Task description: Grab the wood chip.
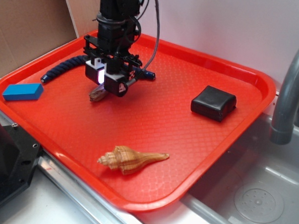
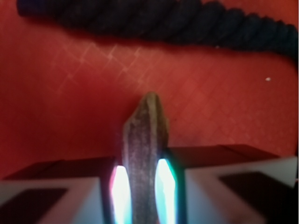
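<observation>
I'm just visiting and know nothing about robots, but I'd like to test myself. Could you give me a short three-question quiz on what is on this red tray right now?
1. True or false: the gripper has the wood chip between its fingers.
2. Which object lies nearest the tray's front edge: A) blue block, B) black box, C) seashell?
3. In the wrist view, what runs across the top, beyond the chip?

Key
1. True; both fingers press its sides.
2. C.
3. The dark blue rope.
</observation>
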Controlling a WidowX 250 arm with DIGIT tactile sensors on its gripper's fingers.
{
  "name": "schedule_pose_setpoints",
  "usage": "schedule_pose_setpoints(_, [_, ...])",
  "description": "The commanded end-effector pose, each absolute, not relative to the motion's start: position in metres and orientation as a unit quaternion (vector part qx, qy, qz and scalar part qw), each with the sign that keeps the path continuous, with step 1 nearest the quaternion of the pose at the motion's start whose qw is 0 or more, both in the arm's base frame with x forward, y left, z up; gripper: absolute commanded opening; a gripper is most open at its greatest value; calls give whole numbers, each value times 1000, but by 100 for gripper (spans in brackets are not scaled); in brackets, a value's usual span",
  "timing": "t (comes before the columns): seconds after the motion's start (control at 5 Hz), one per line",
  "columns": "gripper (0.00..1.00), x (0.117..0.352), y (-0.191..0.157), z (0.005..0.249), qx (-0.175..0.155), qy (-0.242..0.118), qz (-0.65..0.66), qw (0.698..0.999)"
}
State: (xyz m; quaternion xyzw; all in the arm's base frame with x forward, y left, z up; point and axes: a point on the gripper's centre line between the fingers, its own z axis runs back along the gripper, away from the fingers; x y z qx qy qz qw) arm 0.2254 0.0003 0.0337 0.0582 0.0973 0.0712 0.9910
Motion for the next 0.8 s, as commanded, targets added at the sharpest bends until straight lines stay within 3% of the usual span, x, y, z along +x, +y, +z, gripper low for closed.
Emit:
schedule_pose_setpoints(0.0, [0, 223, 3, 54, 55, 57, 62, 995])
schedule_pose_setpoints(0.2, [0, 232, -2, 87, 55, 38, 49, 997])
schedule_pose_setpoints(0.4, [0, 243, -7, 138, 85, -16, 107, 991])
schedule_pose_setpoints(0.6, [0, 223, 18, 188, 40, -53, 173, 983])
